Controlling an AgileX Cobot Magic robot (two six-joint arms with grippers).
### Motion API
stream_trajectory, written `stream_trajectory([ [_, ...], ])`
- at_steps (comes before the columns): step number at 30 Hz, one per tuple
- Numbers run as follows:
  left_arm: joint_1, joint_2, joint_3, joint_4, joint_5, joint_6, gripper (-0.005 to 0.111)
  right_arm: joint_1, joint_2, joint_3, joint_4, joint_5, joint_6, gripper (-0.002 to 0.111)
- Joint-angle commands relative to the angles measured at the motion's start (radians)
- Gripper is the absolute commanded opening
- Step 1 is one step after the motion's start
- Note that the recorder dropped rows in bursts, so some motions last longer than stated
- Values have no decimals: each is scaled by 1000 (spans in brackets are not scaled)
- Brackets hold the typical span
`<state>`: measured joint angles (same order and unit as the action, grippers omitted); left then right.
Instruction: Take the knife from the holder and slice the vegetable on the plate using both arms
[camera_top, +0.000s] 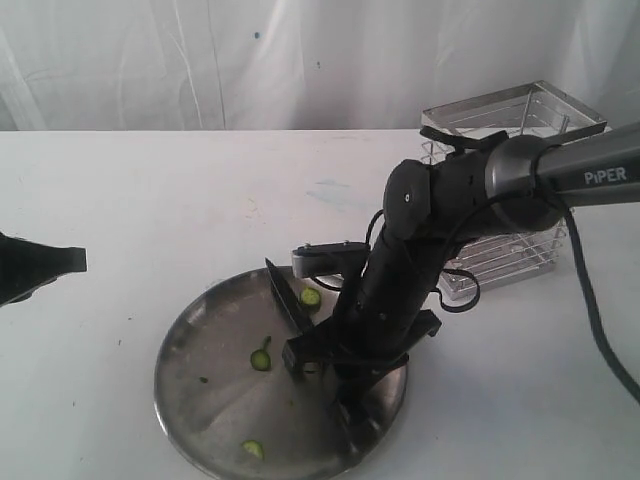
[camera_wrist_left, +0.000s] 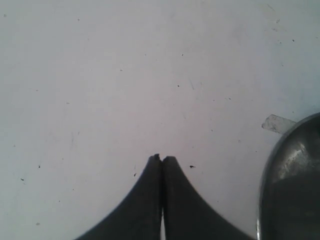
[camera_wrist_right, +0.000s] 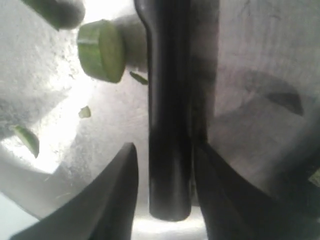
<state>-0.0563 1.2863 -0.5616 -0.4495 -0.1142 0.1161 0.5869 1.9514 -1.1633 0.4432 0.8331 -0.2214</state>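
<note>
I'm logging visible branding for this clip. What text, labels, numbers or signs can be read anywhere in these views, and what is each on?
"PiPER": white letters on the grey section of the right arm, exterior view.
No other text, number or sign is visible: none on the holder, the plate or the knife.

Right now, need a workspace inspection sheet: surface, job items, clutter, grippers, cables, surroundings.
Surface: white table, faint marks.
Plate: near the table's front edge.
Vegetable: cut green pieces scattered on the plate.
Knife: between the right gripper's fingers, over the plate.
Holder: upright behind the right arm.
Clutter: small scrap beside the plate rim.
Left gripper: shut, empty, off the plate.
Right gripper: around the knife handle.
Cables: black cable trailing from the right arm.
Surroundings: white curtain.
</note>
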Motion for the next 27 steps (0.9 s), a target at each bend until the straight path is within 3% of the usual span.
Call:
stream_trajectory([
  [1,-6,-10,8,-2,19,-14,0,-8,-63,-39,0,99,-1,36],
  [4,-21,-24,8,-2,25,-18,0,-13,-134,-86,-49,137,4,32],
  [8,-79,-76,52,2,53,25,0,-54,-265,-105,-94,112,65,0],
  [13,-124,-177,230,2,-43,10,0,-181,-431,-105,-101,97,-1,0],
  [20,-126,-388,446,2,-101,-43,0,-508,-653,1,-178,-15,69,0],
  [23,-126,-496,495,2,-101,-43,0,-568,-788,135,-299,-149,165,0],
  [27,-126,-609,516,2,-98,-41,0,-555,-1051,394,-354,-420,232,0],
])
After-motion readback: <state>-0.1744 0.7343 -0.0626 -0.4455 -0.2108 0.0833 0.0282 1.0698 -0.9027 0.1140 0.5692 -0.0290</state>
